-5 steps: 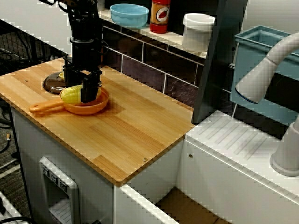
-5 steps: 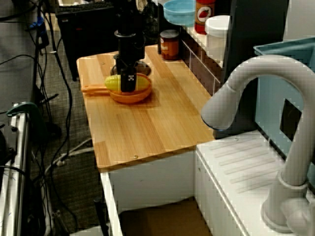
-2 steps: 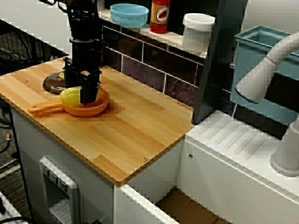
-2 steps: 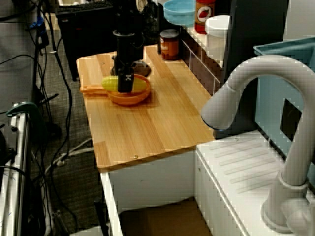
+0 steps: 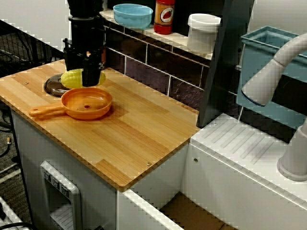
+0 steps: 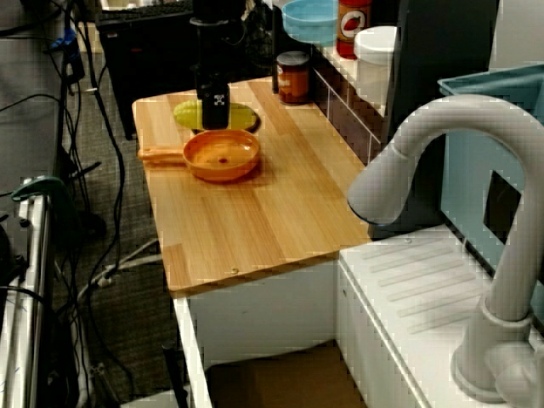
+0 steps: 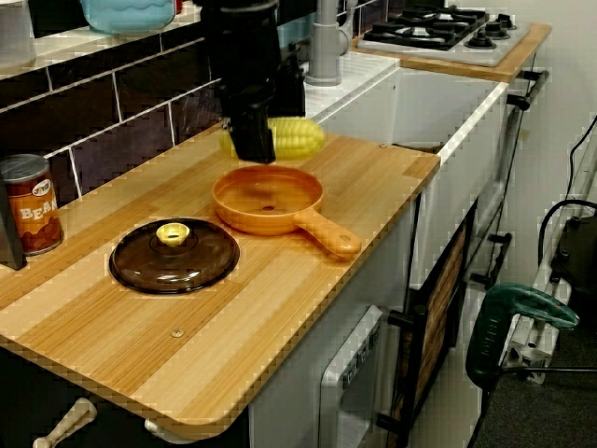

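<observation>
Yellow corn cob [image 7: 298, 137], ribbed kernels, held level

Wooden counter [image 7: 112, 345] bearing orange pan [image 7: 268, 199], brown lid [image 7: 174, 256], beans can [image 7: 28, 205]

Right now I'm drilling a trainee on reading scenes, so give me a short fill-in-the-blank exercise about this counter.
1. The end effector is shut on a yellow ear of ____.
2. The orange pan beneath it holds ____.
3. The bowl on the ledge is coloured ____.
Missing words: corn; nothing; blue.
</observation>
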`<state>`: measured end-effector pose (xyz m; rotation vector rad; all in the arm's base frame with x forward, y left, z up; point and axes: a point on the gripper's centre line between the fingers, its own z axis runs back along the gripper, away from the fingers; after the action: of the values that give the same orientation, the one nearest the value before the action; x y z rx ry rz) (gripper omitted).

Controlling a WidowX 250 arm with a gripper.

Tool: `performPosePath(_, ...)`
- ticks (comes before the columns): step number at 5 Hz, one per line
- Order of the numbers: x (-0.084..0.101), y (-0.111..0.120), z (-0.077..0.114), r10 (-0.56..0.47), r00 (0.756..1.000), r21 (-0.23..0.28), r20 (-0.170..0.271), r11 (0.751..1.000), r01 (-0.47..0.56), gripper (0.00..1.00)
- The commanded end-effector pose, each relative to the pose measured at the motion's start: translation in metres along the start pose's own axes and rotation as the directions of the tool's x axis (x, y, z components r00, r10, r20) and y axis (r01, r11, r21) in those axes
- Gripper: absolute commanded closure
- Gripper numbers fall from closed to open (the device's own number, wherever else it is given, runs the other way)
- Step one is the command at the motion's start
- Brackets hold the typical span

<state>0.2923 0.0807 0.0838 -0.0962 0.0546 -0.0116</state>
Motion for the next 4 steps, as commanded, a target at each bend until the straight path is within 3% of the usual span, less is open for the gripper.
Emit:
performPosePath(1,0.011,-0.026,0.018,-0.001,0.995,0.041,0.098,0.999,-0.003,1.0)
performPosePath(4,0.017,-0.077,-0.007,-0.006,0.993,0.094,0.121,0.996,-0.006,1.0)
